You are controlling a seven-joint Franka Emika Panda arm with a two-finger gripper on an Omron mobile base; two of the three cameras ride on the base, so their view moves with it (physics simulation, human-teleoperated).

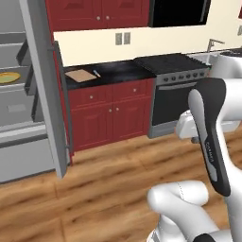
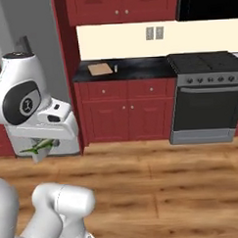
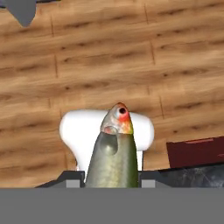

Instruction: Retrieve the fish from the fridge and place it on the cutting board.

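- The two-finger gripper (image 3: 113,183) of the white arm is clenched on the slender grey-green fish (image 3: 112,153); in the hand view the fish rises between the two dark finger tips (image 3: 73,178), its head with a red-orange patch pointing up in the picture.
- In the right base view the fish (image 2: 40,145) hangs under the white hand at the left, in the air above the brown wooden plank floor (image 2: 158,188), in front of the grey fridge (image 2: 40,56).
- The flat light tan wooden cutting board (image 1: 80,75) lies on the dark speckled countertop (image 1: 113,72), well apart from the fish, near the left end of the counter.
- A small light slim object (image 1: 96,73) lies just beside the board; I cannot tell what it is.
- The tall grey fridge (image 1: 28,94) stands open at the left, and a round yellow-orange plate (image 1: 8,77) rests on one of its inner shelves.
- Red cabinets (image 2: 125,111) stand under the counter, and a grey stove with a dark oven door (image 2: 208,97) is just beside them.
- Two grey wall sockets (image 2: 154,33) sit on the cream wall above the counter.
- There is a small marking on the dark arm joint (image 2: 23,104), but it is too small to read.
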